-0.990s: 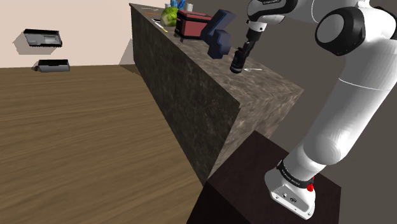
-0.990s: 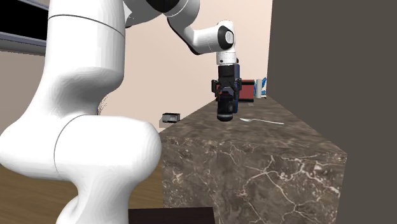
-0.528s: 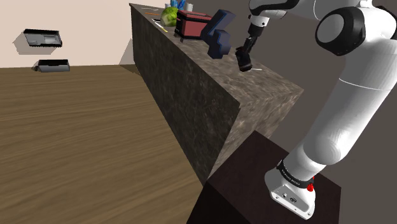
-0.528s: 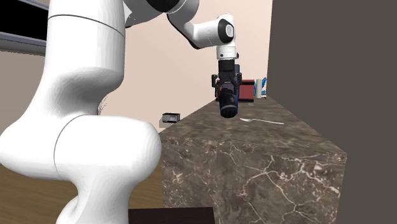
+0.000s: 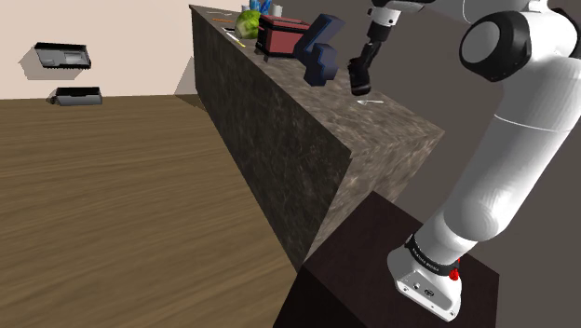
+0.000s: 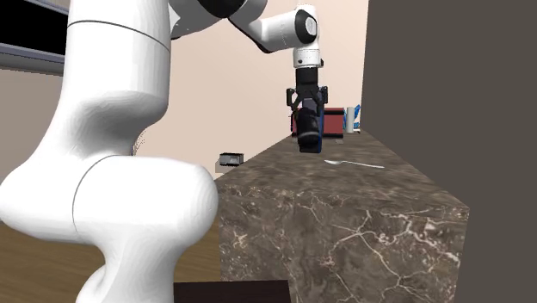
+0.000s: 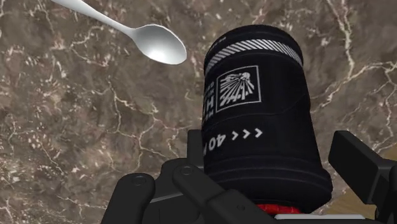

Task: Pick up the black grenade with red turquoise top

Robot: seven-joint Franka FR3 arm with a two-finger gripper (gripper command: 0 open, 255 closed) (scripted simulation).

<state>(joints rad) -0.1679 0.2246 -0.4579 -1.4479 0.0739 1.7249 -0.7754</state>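
We see the white arm (image 5: pixel 521 140) reaching from its stand over the dark marbled counter (image 6: pixel 344 224); its black gripper (image 6: pixel 306 119) points down above the stone near the counter's end. The fingers are clamped on either side of the black grenade (image 7: pixel 261 121), which hangs from them in the air, clear of the surface; its white-printed body juts past the fingertips and a red band sits by the palm. A silver spoon (image 7: pixel 156 41) lies on the counter nearby, lower down.
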